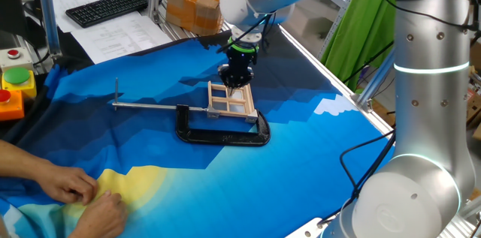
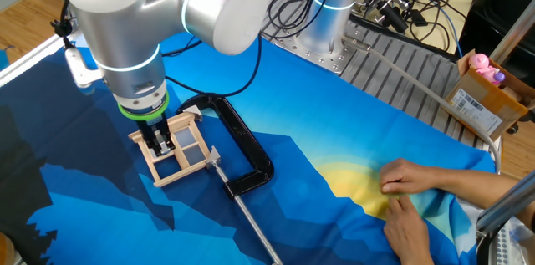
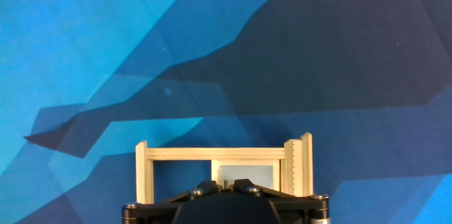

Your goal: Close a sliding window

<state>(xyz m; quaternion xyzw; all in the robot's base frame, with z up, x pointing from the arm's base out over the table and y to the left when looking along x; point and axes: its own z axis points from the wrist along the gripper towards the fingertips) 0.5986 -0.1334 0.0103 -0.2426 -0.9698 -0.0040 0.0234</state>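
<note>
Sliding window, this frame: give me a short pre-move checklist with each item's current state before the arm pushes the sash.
1. Gripper is over the sliding window: ok, it sits at the frame's upper part in both fixed views.
2. Frame held by the black C-clamp: ok, the clamp sits against the frame's edge; how tight, cannot tell.
3. Jaws in contact with the sash: cannot tell, the hand view hides the tips behind the gripper body.
4. Jaws open or shut: shut.
5. Person's hands away from the window: ok, they rest on the yellow part of the cloth.
6. Sash position, open or closed: cannot tell.
</note>
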